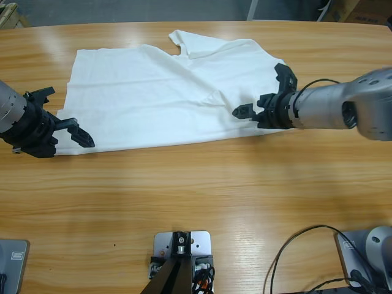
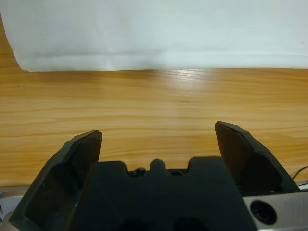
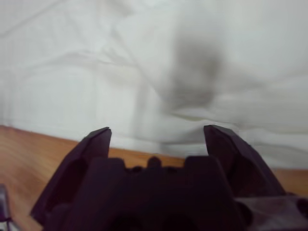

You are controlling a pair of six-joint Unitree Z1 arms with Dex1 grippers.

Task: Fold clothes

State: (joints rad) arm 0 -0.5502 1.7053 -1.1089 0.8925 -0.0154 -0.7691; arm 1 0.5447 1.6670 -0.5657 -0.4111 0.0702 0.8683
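White T-shirt [image 1: 165, 92] lies spread on the wooden table [image 1: 202, 202], mostly flat, one sleeve or corner turned over near its far edge and a crease running through the middle; already folded in half lengthwise, by my judgement. Left gripper [image 1: 64, 116] sits at one end of the garment, jaws spread wide and empty, its tips just beside the near corner of the cloth; in the left wrist view the folded edge lies ahead of the tips with bare wood between, so nothing is pinched. Right gripper [image 1: 263, 92] is at the other end, jaws likewise spread and holding nothing, one tip over the cloth and the other at its edge. In the right wrist view rumpled fabric [image 3: 159, 72] fills everything beyond the tips, with a thin strip of wood just below them. Risks: if either pair of jaws closes from here without going lower and further in, it is likely to miss or catch only the top layer, and the fold would drag crooked. At the right end, the bunched cloth could give an uneven grab. Uneven lifting between the two ends would skew the garment. The high view gives both ends and the overall outline; only the wrist views show the gap, or lack of one, between tips and cloth. Chest lettering and neck label: cannot make out.
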